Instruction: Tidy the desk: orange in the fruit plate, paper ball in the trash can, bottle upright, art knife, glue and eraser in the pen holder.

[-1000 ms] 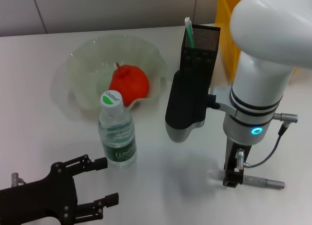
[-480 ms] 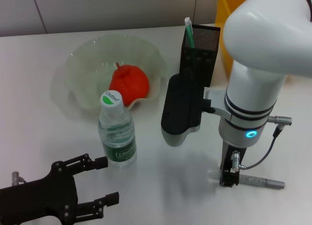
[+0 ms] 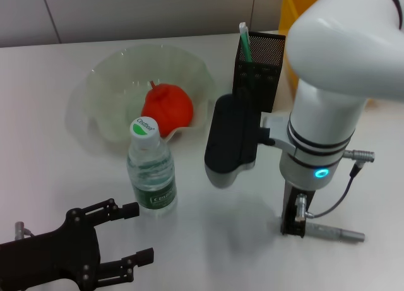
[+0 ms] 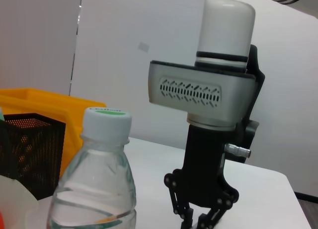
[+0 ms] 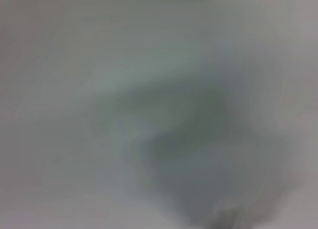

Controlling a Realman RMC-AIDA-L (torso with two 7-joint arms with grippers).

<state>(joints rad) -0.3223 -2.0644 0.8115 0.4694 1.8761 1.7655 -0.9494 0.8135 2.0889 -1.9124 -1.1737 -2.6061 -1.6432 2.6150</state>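
The orange [image 3: 167,106] lies in the pale green fruit plate [image 3: 110,76]. In front of the plate the bottle [image 3: 150,168] stands upright, and it is also close in the left wrist view [image 4: 97,179]. The black mesh pen holder [image 3: 259,67] has a green-and-white stick poking out of it. My right gripper [image 3: 293,223] points straight down at the desk, at the left end of a grey art knife [image 3: 338,233]. My left gripper [image 3: 136,235] rests open at the front left, empty. The yellow trash can [image 3: 293,26] stands at the back right. Paper ball, glue and eraser are out of view.
The right arm's bulky black-and-grey wrist camera hangs between the bottle and the pen holder. The left wrist view shows the pen holder [image 4: 30,149] and trash can [image 4: 54,112] behind the bottle. The right wrist view is a grey blur.
The right arm has shifted slightly to the left, its gripper staying down at the end of the art knife. The left arm, the bottle and the orange have not moved.
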